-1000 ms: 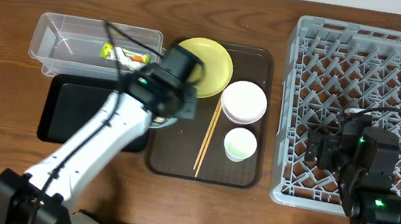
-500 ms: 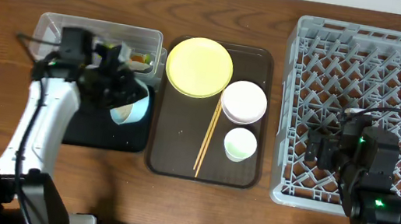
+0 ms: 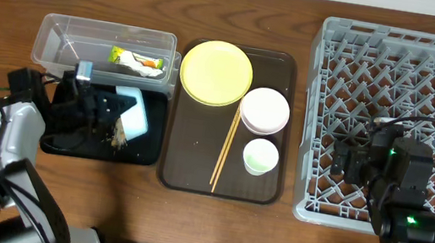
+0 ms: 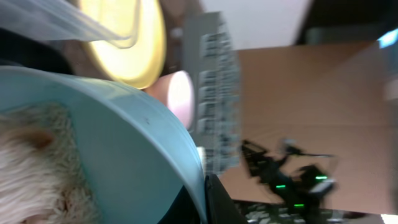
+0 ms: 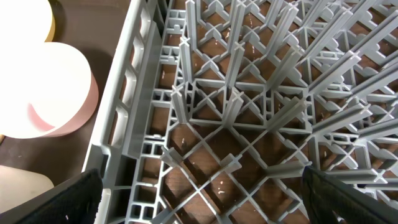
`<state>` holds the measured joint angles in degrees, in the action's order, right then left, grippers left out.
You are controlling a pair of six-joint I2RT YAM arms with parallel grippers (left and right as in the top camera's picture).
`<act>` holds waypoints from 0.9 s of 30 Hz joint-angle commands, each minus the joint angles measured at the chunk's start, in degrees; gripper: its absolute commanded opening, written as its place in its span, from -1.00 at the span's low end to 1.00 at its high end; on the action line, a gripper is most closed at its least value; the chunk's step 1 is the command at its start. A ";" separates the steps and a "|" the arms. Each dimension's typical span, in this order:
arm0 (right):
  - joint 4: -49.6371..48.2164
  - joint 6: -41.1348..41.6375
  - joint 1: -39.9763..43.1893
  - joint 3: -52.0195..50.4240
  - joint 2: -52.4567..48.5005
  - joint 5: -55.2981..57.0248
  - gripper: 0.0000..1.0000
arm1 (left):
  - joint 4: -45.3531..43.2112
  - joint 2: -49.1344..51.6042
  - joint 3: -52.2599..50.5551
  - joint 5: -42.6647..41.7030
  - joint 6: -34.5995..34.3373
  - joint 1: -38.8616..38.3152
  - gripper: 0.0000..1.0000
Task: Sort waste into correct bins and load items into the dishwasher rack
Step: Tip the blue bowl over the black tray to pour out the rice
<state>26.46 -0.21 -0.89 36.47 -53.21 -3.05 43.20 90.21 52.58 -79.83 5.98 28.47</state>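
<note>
1. Right jaws: wide open with nothing between them. The fingertips (image 5: 71,199) hang over the near-left part of the dishwasher rack (image 3: 402,79), above its lattice floor.
2. The small white cup (image 3: 260,156) stands upright on the near-right part of the brown serving tray (image 3: 189,169). The chopsticks (image 3: 225,144) lie just left of it, running near to far.
3. Left jaws: closed on the rim of the light blue bowl (image 3: 133,114). The bowl is tipped on its side over the black tray (image 3: 141,152), which sits left of the serving tray.
4. Rice (image 4: 31,168) sits inside the bowl. A pale clump on the black tray at the bowl's near edge looks like more rice, but the overhead view is too coarse to be sure.
5. The white bowl (image 3: 264,111) is on the serving tray, just beyond the cup. It butts against the yellow plate (image 3: 217,72) at the tray's far-left.
6. The clear tub (image 3: 57,52) stands far-left on the bench (image 3: 129,207), just beyond the black tray. The snack wrapper (image 3: 134,60) lies inside it.
</note>
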 commanded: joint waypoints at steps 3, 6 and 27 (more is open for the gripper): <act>0.13 0.83 0.50 1.09 -0.04 -0.37 0.99 | 0.04 2.29 -0.28 -10.21 -4.70 2.12 -0.88; 0.13 0.83 0.50 1.09 -0.04 -0.37 0.99 | 0.04 2.32 -0.28 -10.21 -4.83 2.60 -0.88; 0.15 0.81 0.50 1.09 -0.04 -0.35 0.98 | -7.98 2.32 -0.28 -10.21 -17.49 2.86 -0.88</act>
<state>26.46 -0.21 -0.89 36.47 -53.21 -3.05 39.29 92.33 52.45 -88.47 -15.11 30.98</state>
